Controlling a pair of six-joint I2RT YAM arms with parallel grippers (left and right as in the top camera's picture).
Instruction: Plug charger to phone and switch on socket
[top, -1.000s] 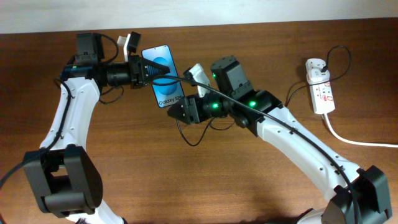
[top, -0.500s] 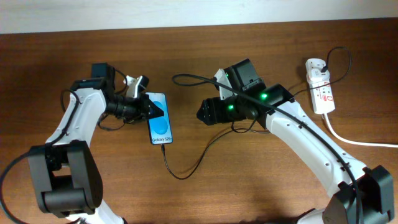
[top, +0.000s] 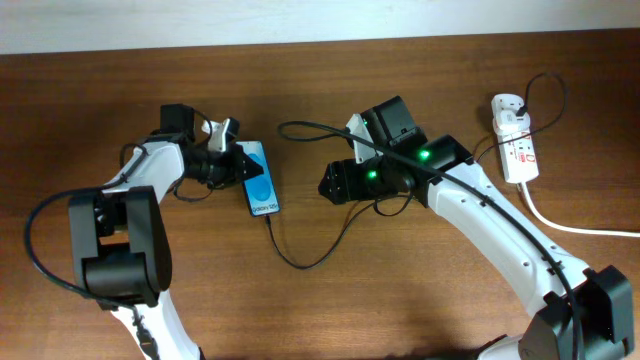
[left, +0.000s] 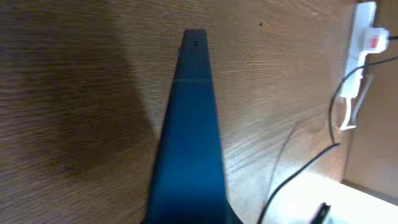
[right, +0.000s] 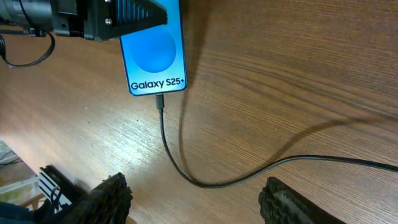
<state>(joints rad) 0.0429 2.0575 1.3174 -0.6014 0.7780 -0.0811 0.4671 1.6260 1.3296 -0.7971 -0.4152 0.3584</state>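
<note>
The phone (top: 262, 185), with a blue screen and black text, is at centre left of the table. My left gripper (top: 238, 165) is shut on its far end, which also shows in the right wrist view (right: 118, 18). The phone also shows in the left wrist view (left: 186, 143) and the right wrist view (right: 154, 56). The charger's connector tip (right: 160, 101) sits in the phone's text end. Its thin black cable (top: 300, 262) loops across the table. My right gripper (top: 325, 183) is open and empty to the right of the phone, its fingers (right: 196, 199) astride the cable. The white socket (top: 515, 140) lies at far right.
The socket's thick white cord (top: 570, 225) runs off the right edge. A black cable (top: 320, 127) runs over my right arm toward its base. The socket also shows far off in the left wrist view (left: 367, 43).
My left gripper has brought the phone down and toward the left arm, turning it. My right gripper has drawn back to the right, away from the phone's end. The cable now hangs from the phone.
</note>
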